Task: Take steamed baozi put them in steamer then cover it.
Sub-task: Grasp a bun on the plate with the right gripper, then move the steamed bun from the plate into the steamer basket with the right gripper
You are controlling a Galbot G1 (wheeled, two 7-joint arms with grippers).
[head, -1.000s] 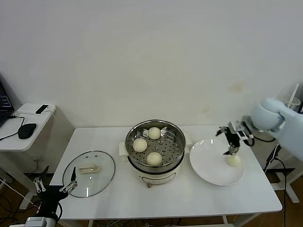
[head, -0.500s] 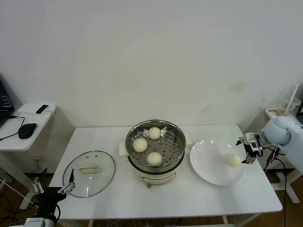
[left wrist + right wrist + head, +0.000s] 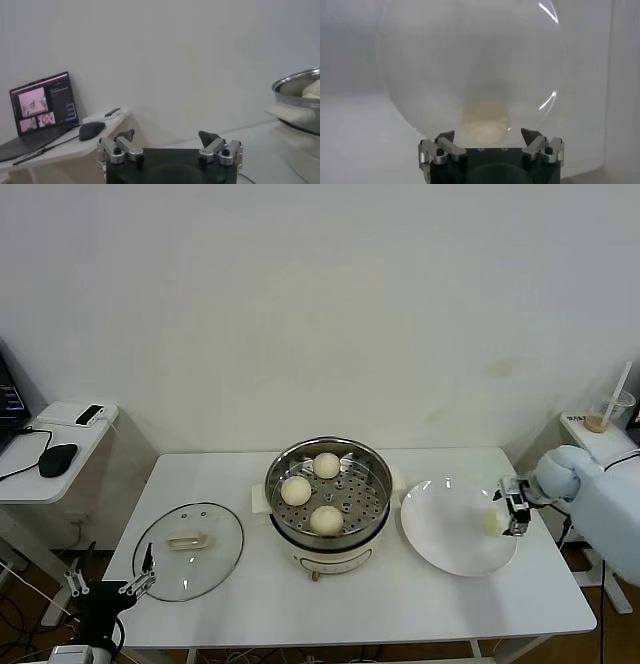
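The steamer stands mid-table with three steamed baozi on its perforated tray. One more baozi lies on the white plate to the right. My right gripper is open at the plate's right edge, level with that baozi and just beside it. In the right wrist view the baozi sits just ahead of the open gripper, nothing between its fingers. The cover lies flat on the table's left. My left gripper hangs open above the table's front-left corner.
A side desk with a mouse and phone stands at the left; the left wrist view shows a laptop there and the steamer farther off. A cup with a straw sits on a small stand at the far right.
My right gripper left its spot above the plate's baozi, swung out past the plate's right rim, then came back in low beside the baozi. The baozi stayed put. The left gripper sank slightly.
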